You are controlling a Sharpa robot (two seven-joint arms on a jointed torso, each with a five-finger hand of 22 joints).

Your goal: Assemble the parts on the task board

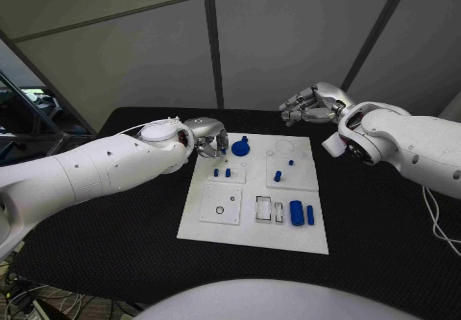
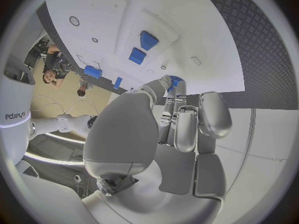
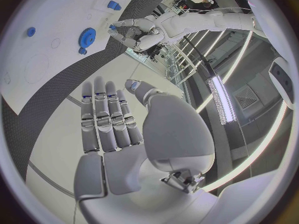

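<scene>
We see grey wall panels (image 1: 288, 47) behind the black table (image 1: 106, 247), and the white task board (image 1: 254, 230) lies at its centre with blue parts (image 1: 297, 213) on it. Our left hand (image 1: 210, 139), at the board's 11 o'clock corner, pinches a small blue part (image 2: 175, 79) in curled fingers, clear from its wrist camera. Our right hand (image 1: 311, 107), off the board at 1 o'clock, holds nothing; its wrist camera shows straight, parted fingers (image 3: 106, 119) and a blue gear (image 3: 87, 36) on the board.

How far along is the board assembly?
Early to midway. Done, apparently: small blue pegs stand in the white task board, and a blue gear sits near its far edge. In hand: the left robot hand pinches a small blue part at the board's far left corner. Left: two blue cylinders lie loose on it; the right robot hand hovers open, off the board.
</scene>
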